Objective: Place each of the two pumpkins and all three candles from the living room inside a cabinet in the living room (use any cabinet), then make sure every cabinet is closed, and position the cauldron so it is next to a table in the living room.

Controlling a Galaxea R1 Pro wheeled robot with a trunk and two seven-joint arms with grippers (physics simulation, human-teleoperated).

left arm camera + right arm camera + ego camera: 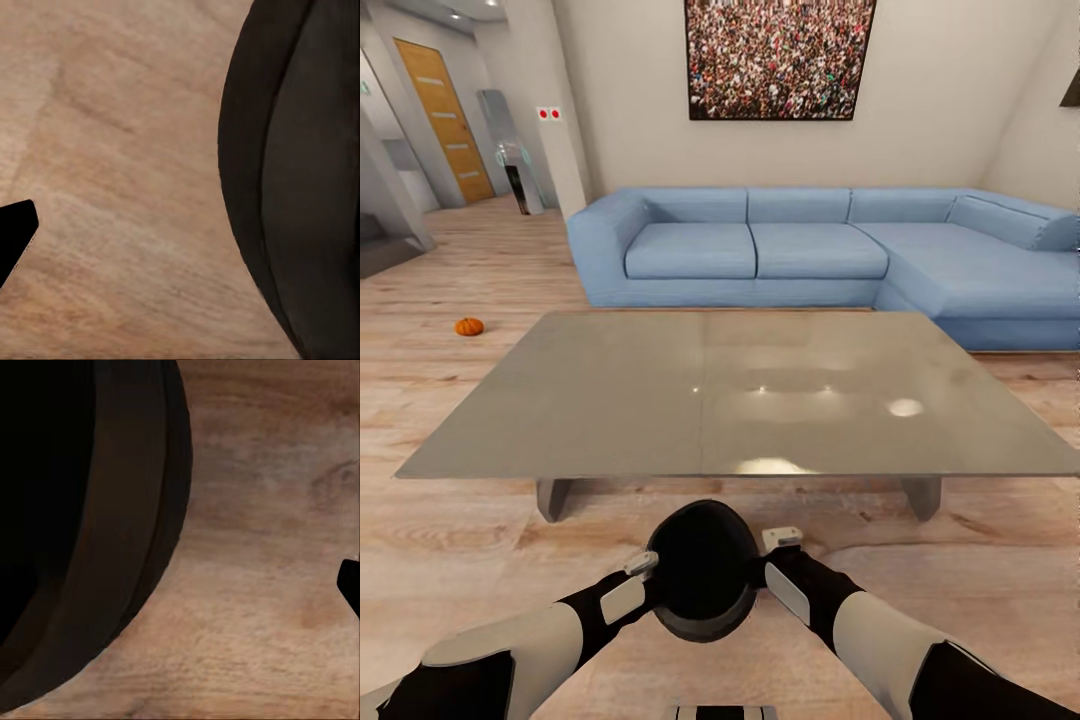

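I have the cauldron [703,570] between the open left gripper [638,578] and open right gripper [778,565], neither clamping its thick rim, and the rigid, probably heavy pot is standing on the floor just short of the table [560,420], a pumpkin [469,326] lying far beyond.

Low grey table [660,400] on pale wood floor [460,530], glossy top catching ceiling-light spots. Just behind the table, blue corner sofa [810,250] against a cream wall [940,100]. Above the sofa, a framed crowd picture [778,58]. Far left of the sofa, a white pillar [555,110], then an orange-brown door [445,120].
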